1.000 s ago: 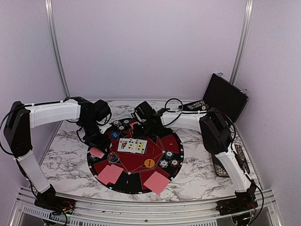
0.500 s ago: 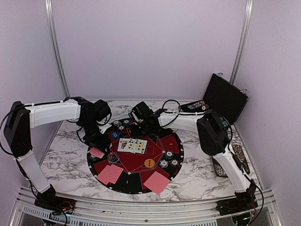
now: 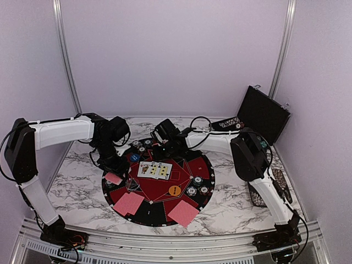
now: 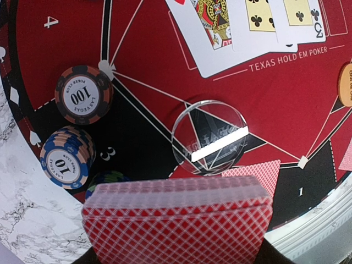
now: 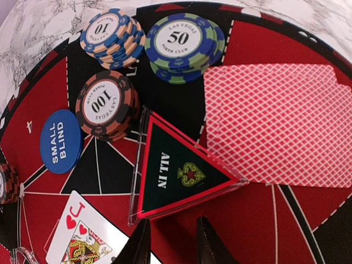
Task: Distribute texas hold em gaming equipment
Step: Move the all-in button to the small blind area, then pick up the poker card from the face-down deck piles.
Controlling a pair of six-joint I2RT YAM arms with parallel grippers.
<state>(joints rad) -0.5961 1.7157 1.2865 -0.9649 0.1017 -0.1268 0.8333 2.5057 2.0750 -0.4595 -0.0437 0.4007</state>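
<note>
A round red-and-black poker mat (image 3: 193, 165) carries the equipment. My left gripper (image 3: 114, 171) hovers over its left edge, shut on a deck of red-backed cards (image 4: 176, 220) that hides its fingers. Below it lie a 100 chip stack (image 4: 83, 94), a 10 chip stack (image 4: 66, 158), a clear round disc (image 4: 209, 137) and three face-up cards (image 4: 247, 27). My right gripper (image 5: 171, 245) is over the mat's far side, slightly open, with only mat between its fingers. Just past its tips lies a triangular ALL IN marker (image 5: 176, 170), beside red-backed cards (image 5: 275, 126), a blue SMALL BLIND button (image 5: 60, 141) and chip stacks (image 5: 181, 44).
Two face-down card pairs (image 3: 128, 203) (image 3: 182, 213) lie at the mat's near edge, an orange button (image 3: 175, 191) and more chip stacks (image 3: 197, 186) on its right. A black hinged case (image 3: 263, 114) stands open at the back right. A dark patterned tray (image 3: 279, 184) sits behind the right arm.
My right gripper has shifted a little to the left over the mat's far side. The left arm and its deck have not moved.
</note>
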